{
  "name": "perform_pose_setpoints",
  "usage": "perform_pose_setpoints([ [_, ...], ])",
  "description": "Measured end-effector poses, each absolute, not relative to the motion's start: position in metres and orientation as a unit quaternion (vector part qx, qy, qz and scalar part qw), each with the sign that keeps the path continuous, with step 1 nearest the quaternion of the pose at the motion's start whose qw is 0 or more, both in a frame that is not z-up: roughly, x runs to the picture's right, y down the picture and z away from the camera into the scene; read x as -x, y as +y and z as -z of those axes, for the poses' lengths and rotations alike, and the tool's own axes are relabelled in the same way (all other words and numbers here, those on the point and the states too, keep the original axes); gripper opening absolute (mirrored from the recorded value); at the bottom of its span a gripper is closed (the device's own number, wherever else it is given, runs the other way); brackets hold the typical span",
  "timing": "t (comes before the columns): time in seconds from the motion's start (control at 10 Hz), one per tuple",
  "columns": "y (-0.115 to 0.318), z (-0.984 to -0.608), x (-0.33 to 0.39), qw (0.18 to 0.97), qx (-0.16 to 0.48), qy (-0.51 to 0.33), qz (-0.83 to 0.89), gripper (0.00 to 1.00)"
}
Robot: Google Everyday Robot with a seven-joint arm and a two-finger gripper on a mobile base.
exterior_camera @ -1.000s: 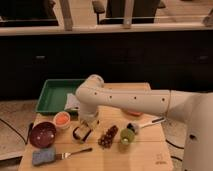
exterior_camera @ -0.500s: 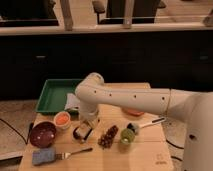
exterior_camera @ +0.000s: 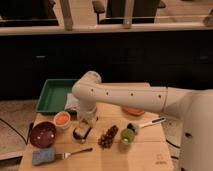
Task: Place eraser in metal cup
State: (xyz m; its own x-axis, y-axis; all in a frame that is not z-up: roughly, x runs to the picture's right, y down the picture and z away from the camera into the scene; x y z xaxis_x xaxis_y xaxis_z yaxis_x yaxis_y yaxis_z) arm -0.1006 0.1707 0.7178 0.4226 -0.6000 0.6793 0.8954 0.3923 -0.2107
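The small dark metal cup stands on the wooden table, between the orange-filled white cup and the grapes. My gripper hangs straight down from the white arm, right above the cup but not touching it. A small pale block, the eraser, shows at the gripper's tip over the cup's mouth. I cannot tell whether it is held or rests in the cup.
A green tray sits at the back left. A white cup with orange filling, a maroon bowl, a blue-grey sponge and a fork lie to the left. Grapes, a green cup and a white-handled utensil lie to the right.
The gripper has barely moved over the dark cup. Nothing else on the table has moved.
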Motion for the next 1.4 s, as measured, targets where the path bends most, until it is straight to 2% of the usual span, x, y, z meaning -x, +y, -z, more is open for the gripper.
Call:
perform_pose_setpoints([
  [0.9,0.189,-0.716,0.133,0.764,0.290,-0.268,0.510,0.01],
  [1.0,0.190,-0.716,0.134,0.763,0.291,-0.268,0.511,0.05],
  [1.2,0.192,-0.716,0.137,0.761,0.292,-0.270,0.513,0.27],
  [1.4,0.193,-0.717,0.139,0.760,0.293,-0.270,0.514,0.43],
])
